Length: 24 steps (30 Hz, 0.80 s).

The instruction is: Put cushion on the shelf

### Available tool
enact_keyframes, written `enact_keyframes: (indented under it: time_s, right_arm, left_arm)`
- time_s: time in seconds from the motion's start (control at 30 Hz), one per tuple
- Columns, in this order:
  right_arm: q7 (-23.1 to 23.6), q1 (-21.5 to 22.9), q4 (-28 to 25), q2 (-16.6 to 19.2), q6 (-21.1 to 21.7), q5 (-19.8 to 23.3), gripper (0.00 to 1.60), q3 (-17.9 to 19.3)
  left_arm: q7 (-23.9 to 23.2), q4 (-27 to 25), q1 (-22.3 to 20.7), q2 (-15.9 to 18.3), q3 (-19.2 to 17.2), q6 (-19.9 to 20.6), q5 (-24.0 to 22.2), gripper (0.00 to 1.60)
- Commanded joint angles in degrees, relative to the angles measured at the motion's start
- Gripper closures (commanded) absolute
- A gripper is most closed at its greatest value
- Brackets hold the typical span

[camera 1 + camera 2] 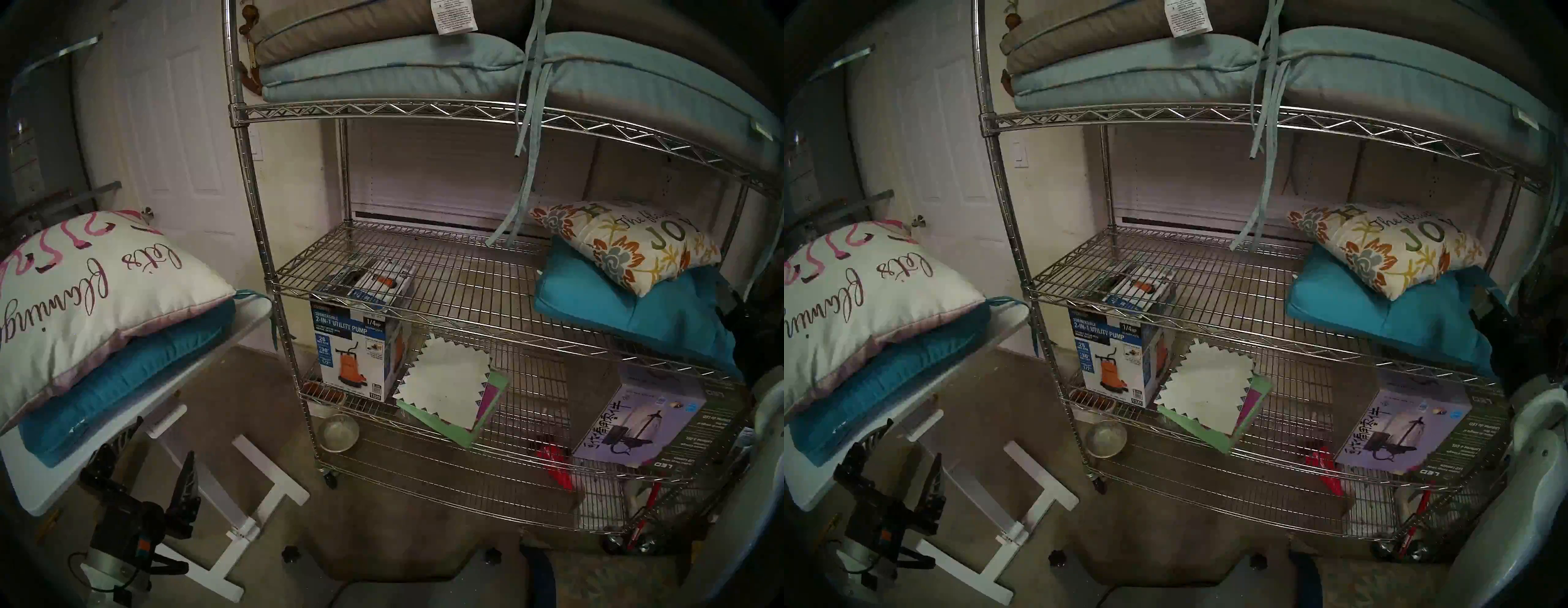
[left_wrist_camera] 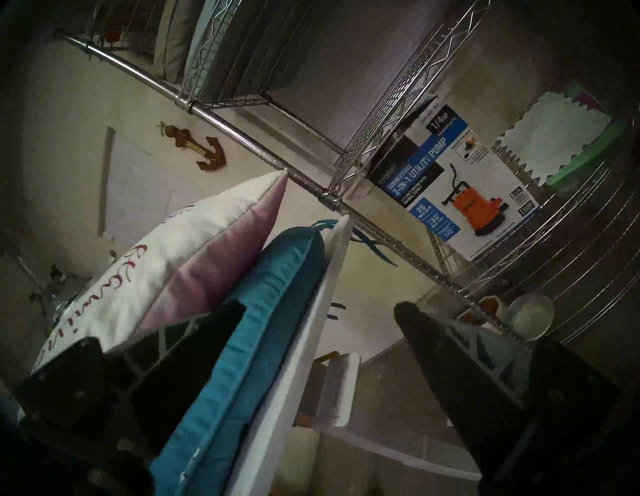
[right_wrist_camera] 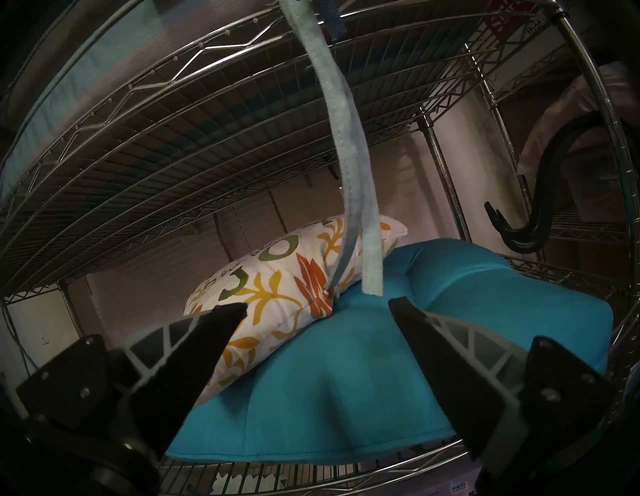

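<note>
A white pillow with pink script (image 1: 85, 288) lies on a teal cushion (image 1: 127, 382) on the small white table (image 1: 203, 352) at the left. My left gripper (image 1: 146, 456) is open at the table's front edge. In the left wrist view (image 2: 318, 308) the teal cushion (image 2: 263, 311) and the table edge (image 2: 311, 329) lie between its fingers. The chrome wire shelf (image 1: 424, 310) stands ahead. Its middle tier holds a floral pillow (image 1: 628, 242) on another teal cushion (image 1: 615, 305). My right gripper (image 3: 318, 304) is open and empty just in front of that cushion (image 3: 346, 381).
Long grey and pale blue cushions (image 1: 382, 72) fill the top tier, and their ties (image 1: 526, 127) hang down over the middle tier. A pump box (image 1: 356, 352), papers (image 1: 445, 382) and a lamp box (image 1: 636, 420) sit on the lower tier. A metal bowl (image 1: 337, 431) is on the bottom tier.
</note>
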Motion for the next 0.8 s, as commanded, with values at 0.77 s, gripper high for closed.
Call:
enact_keyframes:
  time_s: [0.77]
  right_arm:
    - [0.4, 0.2, -1.2, 0.1, -0.1, 0.0, 0.00, 0.0]
  left_arm:
    - [14.2, -1.6, 4.8, -7.7, -27.8, -3.7, 4.7, 0.00]
